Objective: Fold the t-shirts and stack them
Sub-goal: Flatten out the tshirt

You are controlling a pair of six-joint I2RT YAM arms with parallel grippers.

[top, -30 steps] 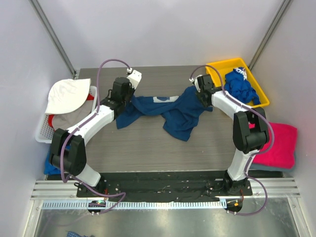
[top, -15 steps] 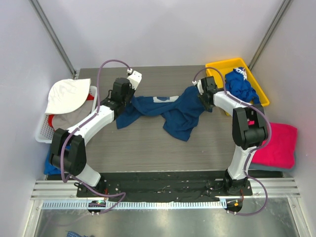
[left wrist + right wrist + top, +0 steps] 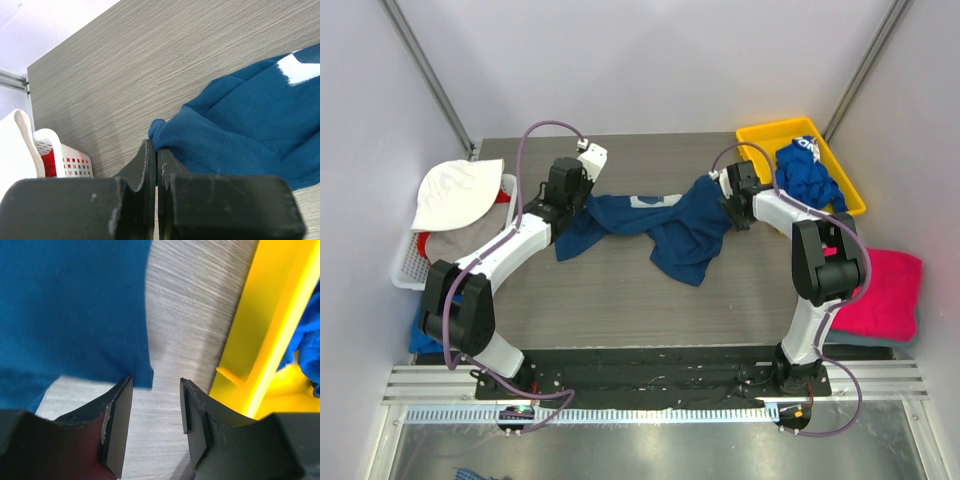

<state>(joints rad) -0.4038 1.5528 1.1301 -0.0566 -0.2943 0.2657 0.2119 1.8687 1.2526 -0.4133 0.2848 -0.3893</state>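
Note:
The navy t-shirt (image 3: 660, 225) lies crumpled across the middle of the table, its white print (image 3: 650, 201) partly folded under. My left gripper (image 3: 582, 192) is shut at the shirt's left end, where a bunched corner (image 3: 162, 131) sits at its closed tips (image 3: 156, 147). My right gripper (image 3: 728, 205) is open at the shirt's right edge. The cloth corner reaches partly between its fingers (image 3: 156, 382), by the left finger. The royal-blue t-shirt (image 3: 807, 175) lies heaped in the yellow tray (image 3: 765, 132). The magenta-pink t-shirt (image 3: 885, 295) lies folded at the right.
The yellow tray's wall (image 3: 265, 330) stands close to the right of my right gripper. A white basket (image 3: 405, 265) with a folded white cloth (image 3: 455, 190) on top sits off the table's left edge and also appears in the left wrist view (image 3: 70, 160).
My right gripper has moved down toward the table and its jaws have narrowed slightly. The left arm and the navy shirt have stayed put.

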